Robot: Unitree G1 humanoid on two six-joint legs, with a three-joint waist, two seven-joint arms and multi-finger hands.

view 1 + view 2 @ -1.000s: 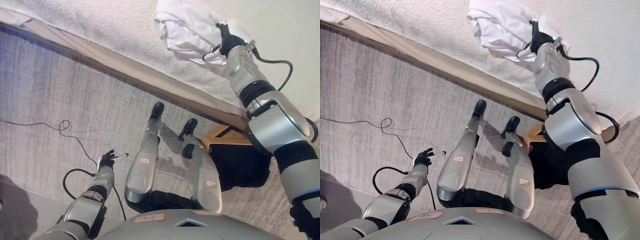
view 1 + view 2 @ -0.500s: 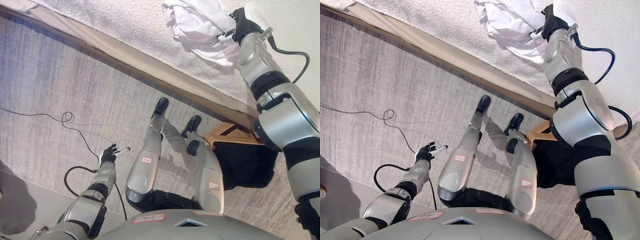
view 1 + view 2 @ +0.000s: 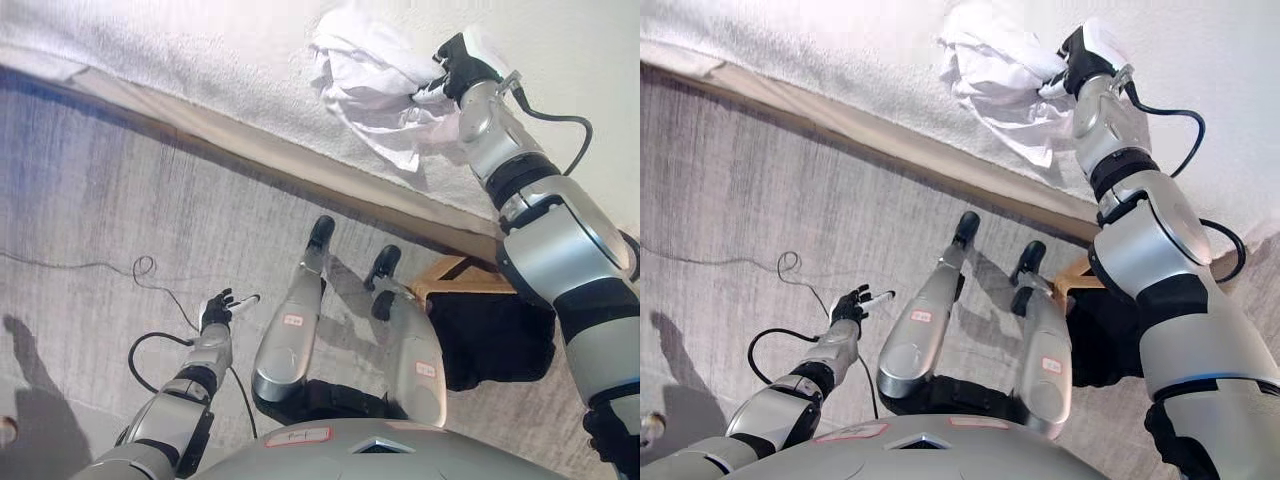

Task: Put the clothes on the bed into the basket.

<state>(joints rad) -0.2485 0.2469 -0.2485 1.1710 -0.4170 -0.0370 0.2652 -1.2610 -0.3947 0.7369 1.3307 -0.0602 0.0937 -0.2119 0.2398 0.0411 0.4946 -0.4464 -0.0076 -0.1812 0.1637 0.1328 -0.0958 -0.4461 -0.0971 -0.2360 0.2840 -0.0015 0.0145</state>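
A crumpled white garment (image 3: pixel 365 85) lies on the white bed (image 3: pixel 200 50) at the top of the view, near its edge. My right hand (image 3: pixel 455 68) reaches up onto the bed with its fingers curled into the cloth at the garment's right side. The basket (image 3: pixel 480 320) stands on the floor at the lower right, with a wooden rim and a dark lining, partly hidden by my right arm. Low at the left, my left hand (image 3: pixel 216 310) hangs above the floor with relaxed fingers and holds nothing.
A pale wooden bed frame (image 3: pixel 240 150) runs slantwise across the view under the white bedding. Grey carpet (image 3: pixel 120 200) covers the floor between the bed and me. A thin dark cable (image 3: pixel 140 268) loops on the carpet at the left.
The camera has shifted, so the bed sits lower in view. My right hand has just taken hold of the white garment, which now hangs lower toward the bed's edge. The left hand stays idle.
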